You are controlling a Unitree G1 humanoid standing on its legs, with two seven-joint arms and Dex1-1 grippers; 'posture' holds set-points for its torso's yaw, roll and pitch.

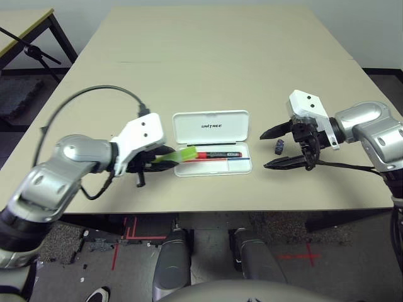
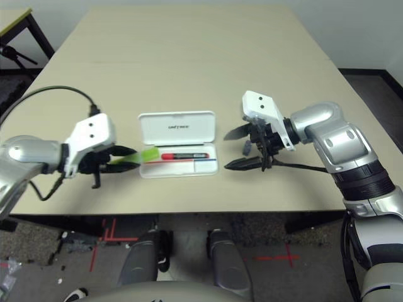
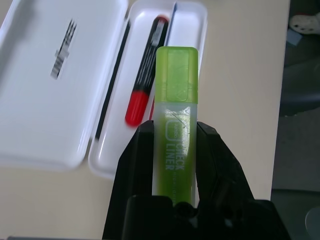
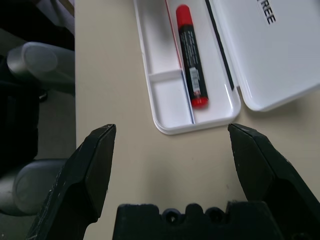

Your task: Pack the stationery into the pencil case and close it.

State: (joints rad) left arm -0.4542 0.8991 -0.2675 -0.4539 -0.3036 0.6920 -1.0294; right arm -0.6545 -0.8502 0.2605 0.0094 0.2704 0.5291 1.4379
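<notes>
The white pencil case (image 1: 242, 168) lies open at the table's middle, with its lid (image 1: 211, 127) folded back flat. A black marker (image 1: 214, 154) with a red cap lies in the tray. My left gripper (image 1: 165, 159) is shut on the lime-green highlighter (image 1: 179, 155), whose free end hangs over the tray's left edge. The left wrist view has the highlighter (image 3: 175, 100) clamped between both fingers (image 3: 137, 160), pointing at the tray (image 3: 192, 30). Right of the case my right gripper (image 1: 263, 150) stands open. A tiny dark block (image 1: 279, 146) sits on the table between its fingers.
A black cable (image 1: 94, 91) loops over my left forearm. Another table with a black stand (image 1: 31, 47) is off the far left corner. The table's front edge (image 1: 208, 211) runs just below the case. Bare tabletop stretches behind the lid.
</notes>
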